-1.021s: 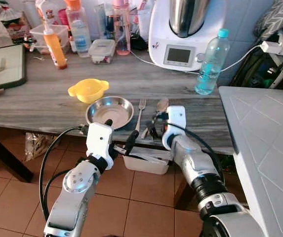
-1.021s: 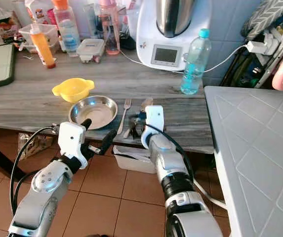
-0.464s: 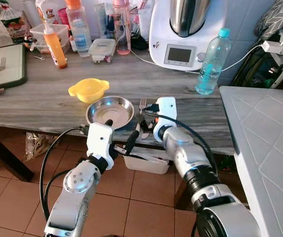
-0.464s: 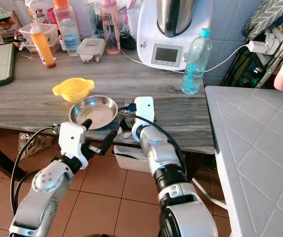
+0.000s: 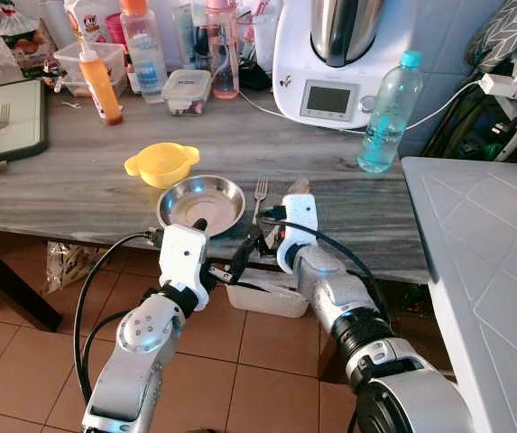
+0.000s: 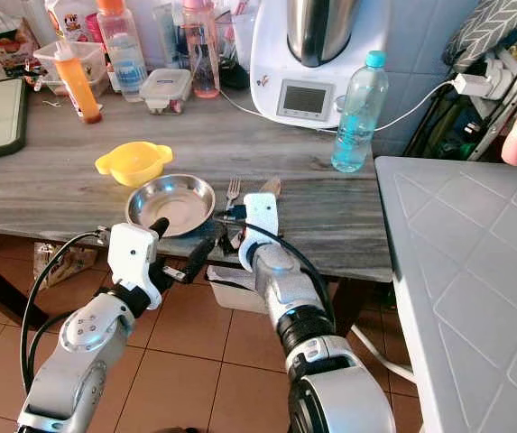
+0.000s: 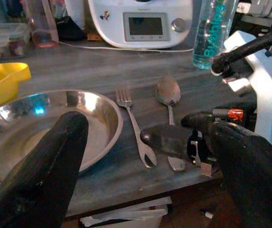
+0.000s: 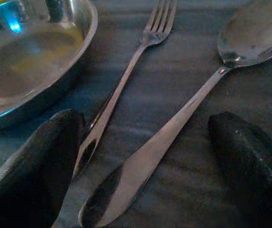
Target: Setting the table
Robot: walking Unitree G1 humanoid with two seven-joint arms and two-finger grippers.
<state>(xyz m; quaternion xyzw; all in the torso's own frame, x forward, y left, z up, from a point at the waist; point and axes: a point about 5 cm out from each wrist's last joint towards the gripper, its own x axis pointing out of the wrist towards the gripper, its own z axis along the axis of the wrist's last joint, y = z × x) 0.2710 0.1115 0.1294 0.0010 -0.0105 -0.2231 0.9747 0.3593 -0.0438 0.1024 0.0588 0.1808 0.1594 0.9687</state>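
Spoon and fork lie beside the steel bowl on the worktop — my right end effector straddles their handles, open; left end effector open too.

The right tool is drawing back toward the near edge of the bench after swinging left over the cutlery. Its fingers are now spread wide, with the handle ends of the fork and spoon lying uncovered between them.
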